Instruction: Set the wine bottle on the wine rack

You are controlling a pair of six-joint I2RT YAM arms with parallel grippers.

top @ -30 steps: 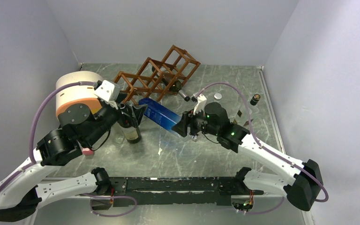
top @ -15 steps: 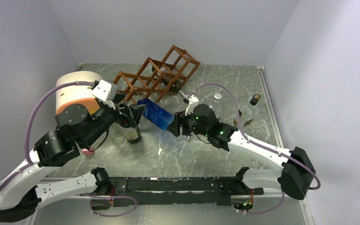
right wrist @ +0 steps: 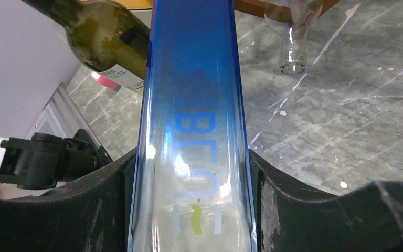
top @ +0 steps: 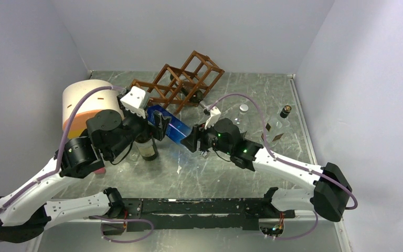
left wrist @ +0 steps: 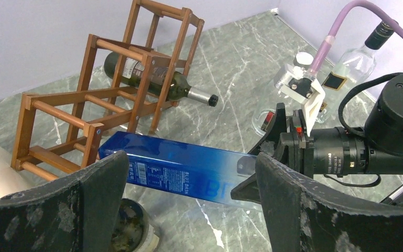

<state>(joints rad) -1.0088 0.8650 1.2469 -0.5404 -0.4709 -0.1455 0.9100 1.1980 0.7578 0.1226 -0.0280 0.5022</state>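
A long blue wine bottle hangs level above the table, and my right gripper is shut on its clear neck end. In the right wrist view the bottle runs straight out between my right gripper's closed fingers. My left gripper is open above the bottle's blue base end. In the left wrist view the bottle lies across the gap of the left gripper, well beyond and below the fingers. The reddish-brown wine rack stands behind and also shows in the left wrist view.
A green bottle lies in the rack. A dark wine bottle stands upright under the left gripper. A cream-and-orange cylinder stands at the left. Two clear bottles stand at the right. A clear glass stands near the dark bottle.
The right gripper has carried the blue bottle left, towards the rack. The left arm has shifted only a little, keeping its open gripper above the bottle's base end.
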